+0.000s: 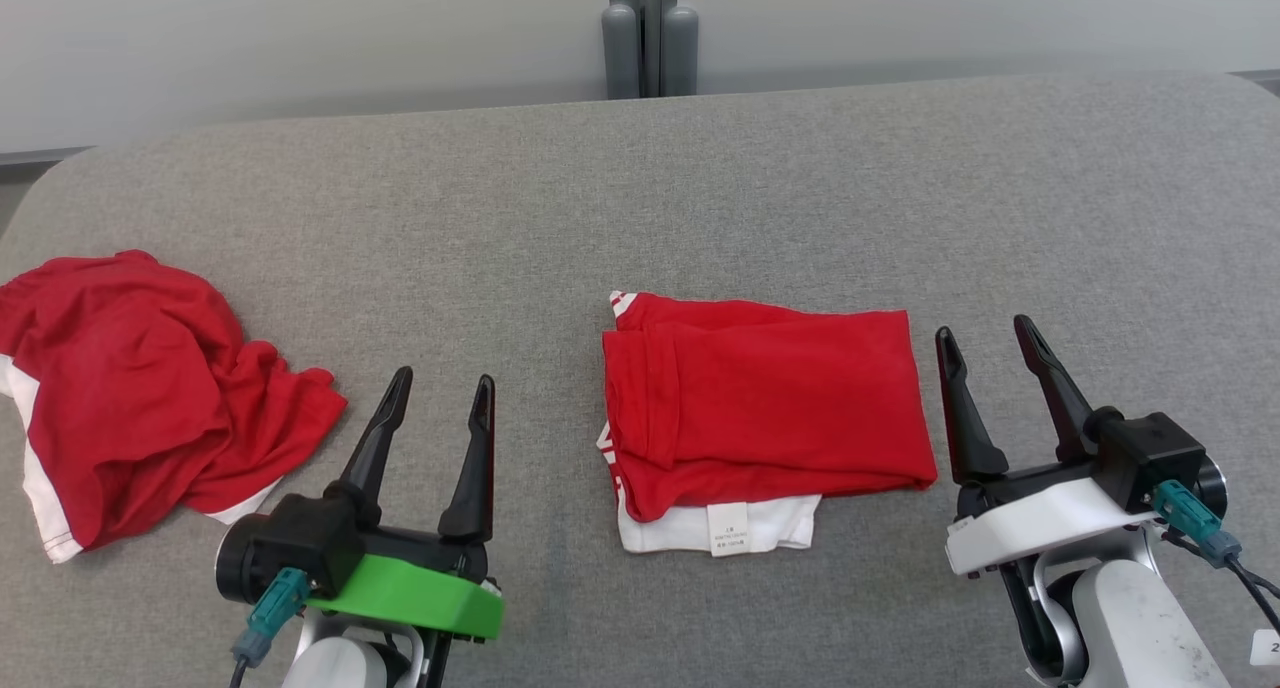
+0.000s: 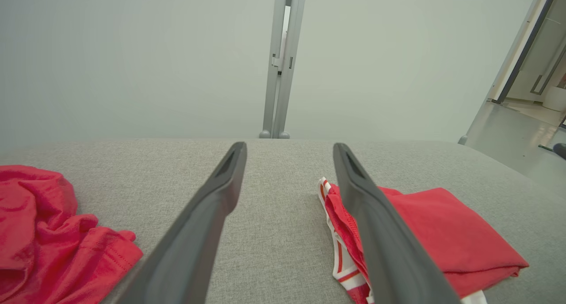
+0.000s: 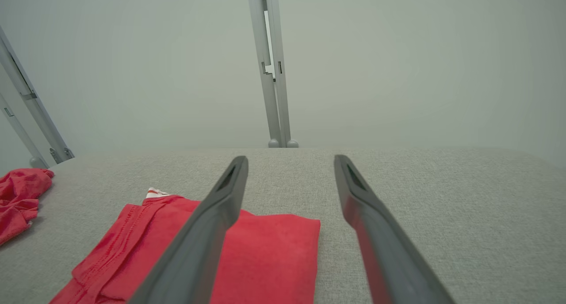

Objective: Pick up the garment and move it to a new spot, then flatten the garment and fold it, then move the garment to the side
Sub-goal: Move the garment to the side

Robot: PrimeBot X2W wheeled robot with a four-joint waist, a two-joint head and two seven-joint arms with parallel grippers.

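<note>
Crumpled red cloth garment with white trim (image 1: 130, 388) lies heaped at the left edge of the head view on the grey fabric-covered table (image 1: 640, 188). Its left side is cut off and it has no clear long axis. Just right of it, the left gripper (image 1: 445, 378) is spread and empty. At centre, the folded red-and-white garment (image 1: 760, 408) lies long axis left to right, striped trim at its left end. The print on its small white label (image 1: 730, 530) is unreadable. The right gripper (image 1: 983, 328) is released beside its right end.
</note>
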